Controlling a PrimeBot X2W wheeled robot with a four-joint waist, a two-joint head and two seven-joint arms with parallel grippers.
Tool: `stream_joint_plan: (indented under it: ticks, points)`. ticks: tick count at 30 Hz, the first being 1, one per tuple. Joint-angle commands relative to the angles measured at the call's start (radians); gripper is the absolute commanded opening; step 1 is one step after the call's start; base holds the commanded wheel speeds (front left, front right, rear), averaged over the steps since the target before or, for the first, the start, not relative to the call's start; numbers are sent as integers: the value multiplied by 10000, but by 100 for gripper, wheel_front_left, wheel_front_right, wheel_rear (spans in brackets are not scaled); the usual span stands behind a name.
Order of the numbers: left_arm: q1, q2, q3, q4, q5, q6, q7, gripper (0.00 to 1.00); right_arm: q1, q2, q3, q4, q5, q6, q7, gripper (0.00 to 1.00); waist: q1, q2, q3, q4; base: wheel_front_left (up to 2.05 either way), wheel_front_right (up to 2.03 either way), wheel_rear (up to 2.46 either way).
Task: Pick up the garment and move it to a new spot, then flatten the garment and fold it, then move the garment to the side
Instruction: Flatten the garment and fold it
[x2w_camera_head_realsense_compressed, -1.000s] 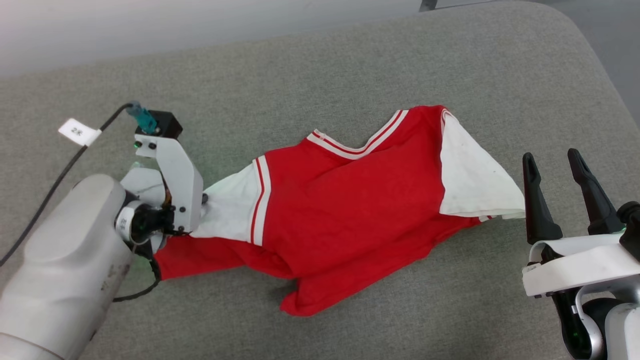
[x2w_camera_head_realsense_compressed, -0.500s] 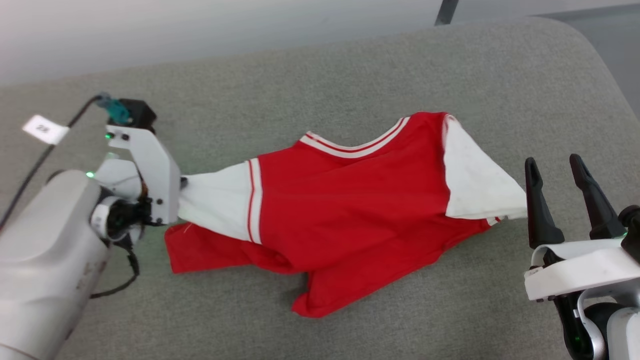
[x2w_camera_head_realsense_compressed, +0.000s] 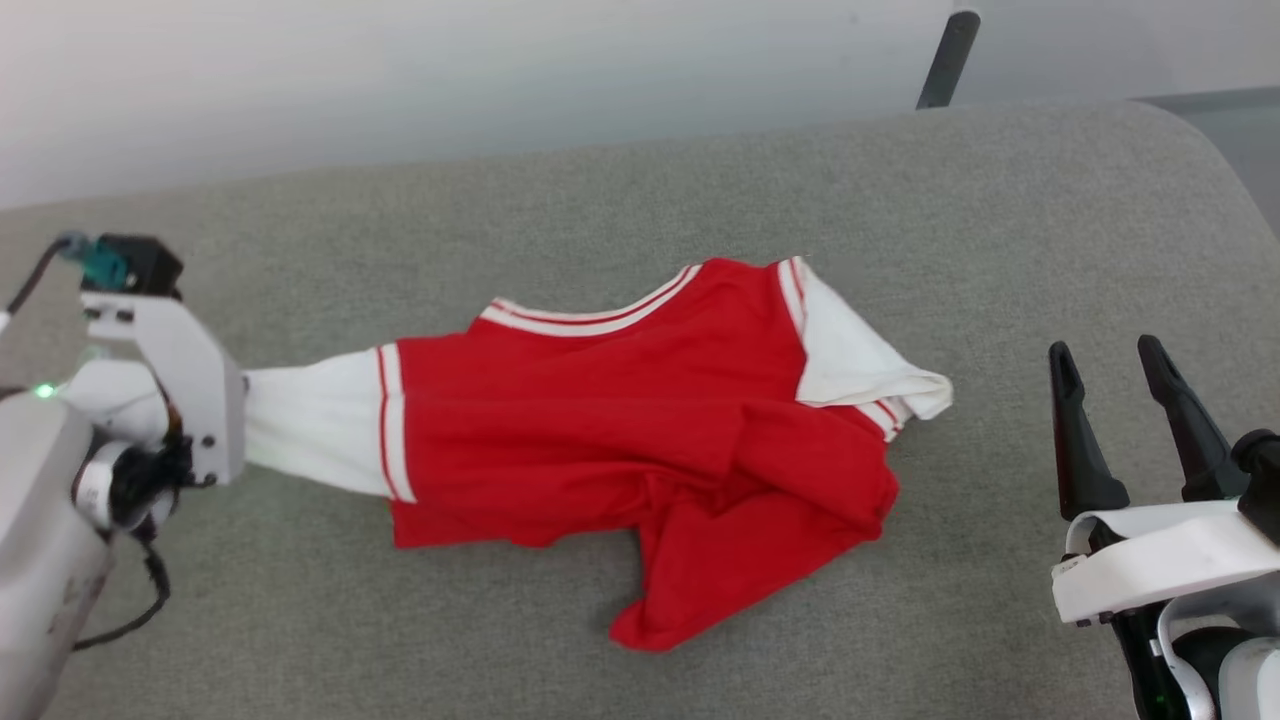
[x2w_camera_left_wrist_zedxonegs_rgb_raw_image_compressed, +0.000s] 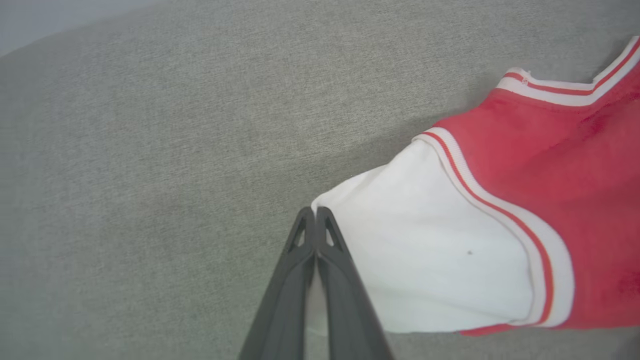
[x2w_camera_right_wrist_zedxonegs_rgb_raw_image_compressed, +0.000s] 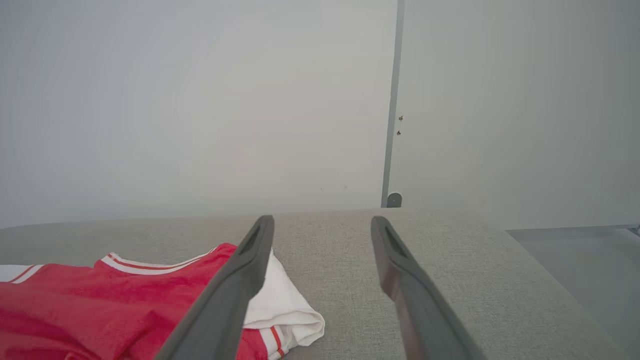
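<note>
Item: garment (x2w_camera_head_realsense_compressed: 620, 440), a red jersey with white short sleeves and red-white striped trim. It lies rumpled near the middle of the grey tabletop (x2w_camera_head_realsense_compressed: 560, 200), collar toward the far edge, with a red flap of its lower part bunched toward the near edge. One white sleeve (x2w_camera_left_wrist_zedxonegs_rgb_raw_image_compressed: 425, 250) stretches out taut to the left; the other (x2w_camera_head_realsense_compressed: 850, 360) is folded over on itself at the right end. Left gripper (x2w_camera_left_wrist_zedxonegs_rgb_raw_image_compressed: 315, 220): fingers pressed together, pinching the edge of the taut white sleeve. Right gripper (x2w_camera_head_realsense_compressed: 1104, 348): fingers spread, holding nothing, to the right of the garment and apart from it. Background: pale wall with a dark post (x2w_camera_head_realsense_compressed: 945, 60) behind the tabletop.
</note>
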Motion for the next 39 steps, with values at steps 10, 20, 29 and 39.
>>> stream_joint_plan:
  ticks: [10,20,29,39]
  points:
    - [750,-172,125,773,-165,21,-891,39,257,21,134,-183,-89,-3,265,100,0,0,-284,69,0,0,0]
    - [694,-561,179,1277,-305,-207,-1346,100,408,-8,126,-189,-91,-3,588,100,0,0,-692,181,0,0,0]
    - [1092,-479,391,642,-446,-255,-2077,100,690,-3,124,-104,-63,-3,792,100,0,0,-1299,380,0,0,0]
    - [2659,-199,881,-1324,-729,256,-3477,100,1109,-62,51,61,-2,-3,1063,100,0,0,-1958,916,0,0,0]
